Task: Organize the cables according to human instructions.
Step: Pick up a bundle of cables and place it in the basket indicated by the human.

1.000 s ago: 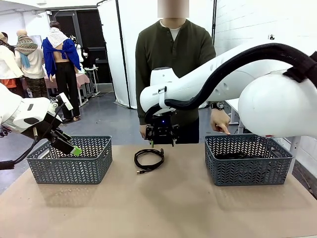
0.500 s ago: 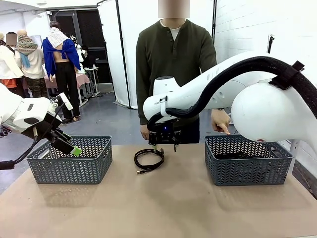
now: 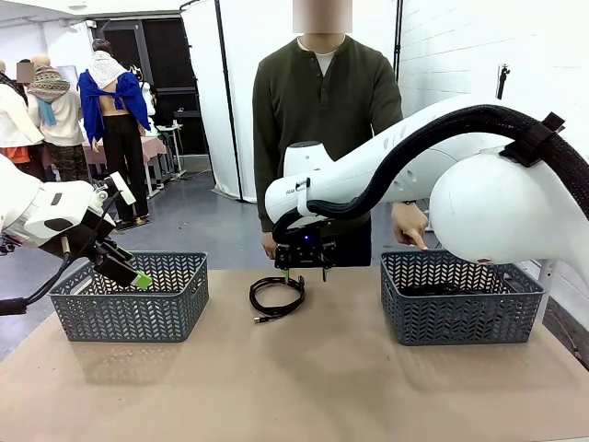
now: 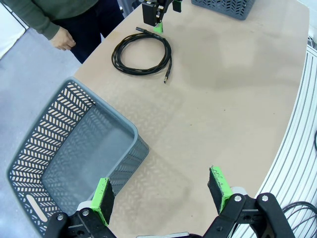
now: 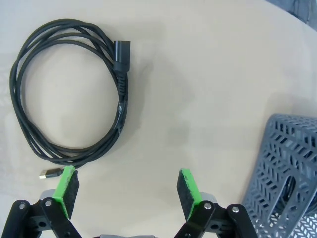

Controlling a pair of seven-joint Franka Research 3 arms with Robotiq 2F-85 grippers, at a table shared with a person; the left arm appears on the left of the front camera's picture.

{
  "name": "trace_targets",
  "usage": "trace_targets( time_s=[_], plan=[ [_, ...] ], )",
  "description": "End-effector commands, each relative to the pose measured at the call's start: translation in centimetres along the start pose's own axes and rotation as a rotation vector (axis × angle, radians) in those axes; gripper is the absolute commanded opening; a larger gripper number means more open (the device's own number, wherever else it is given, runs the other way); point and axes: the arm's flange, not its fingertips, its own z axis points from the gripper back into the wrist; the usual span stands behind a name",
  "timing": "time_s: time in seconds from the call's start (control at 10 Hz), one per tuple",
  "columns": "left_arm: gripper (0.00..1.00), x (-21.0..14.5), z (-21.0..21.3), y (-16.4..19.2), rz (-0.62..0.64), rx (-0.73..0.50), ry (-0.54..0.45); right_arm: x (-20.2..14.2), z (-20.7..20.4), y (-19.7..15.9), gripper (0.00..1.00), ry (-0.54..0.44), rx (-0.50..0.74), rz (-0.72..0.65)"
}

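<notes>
One cable [image 3: 254,296], a black coiled loop, lies on the table at the middle near the far edge. My right gripper [image 3: 304,270] hangs open just above the coil's right rim; in the right wrist view the cable [image 5: 121,99] lies ahead and to the left of the open gripper [image 5: 128,191], with nothing between the pads. My left gripper [image 3: 132,273] stands open over the left basket's rim [image 3: 129,293], and the left wrist view shows the gripper [image 4: 159,191] empty. The human [image 3: 327,110] stands at the far side and points a finger [image 3: 416,241] down at the right basket [image 3: 460,318].
Two grey lattice baskets stand on the table, one at each side. Something dark and cord-like [image 3: 433,290] lies in the right one. The left basket [image 4: 74,148] looks empty from the left wrist. Bare brown tabletop [image 3: 294,387] stretches across the near half.
My right gripper has come down a little and shifted slightly right, closer to the coil. The left arm, the cable and the pointing hand have stayed put.
</notes>
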Motion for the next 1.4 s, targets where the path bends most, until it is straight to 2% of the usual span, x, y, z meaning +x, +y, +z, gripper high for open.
trace_targets(
  time_s=[0.0, 0.3, 1.3],
  plan=[
    [1.0, 0.0, -0.1, 0.2, 0.007, -0.007, -0.012, 0.0, 0.3, -0.1, 1.0, -0.002, -0.001, 0.0],
    [1.0, 0.0, -0.1, 0.2, 0.007, -0.007, -0.012, 0.8, -0.8, 0.2, 1.0, 0.025, -0.009, -0.071],
    [1.0, 0.0, -0.1, 0.2, 0.007, -0.007, -0.012, 3.0, -4.9, 0.0, 1.0, 0.021, -0.048, -0.228]
  ],
)
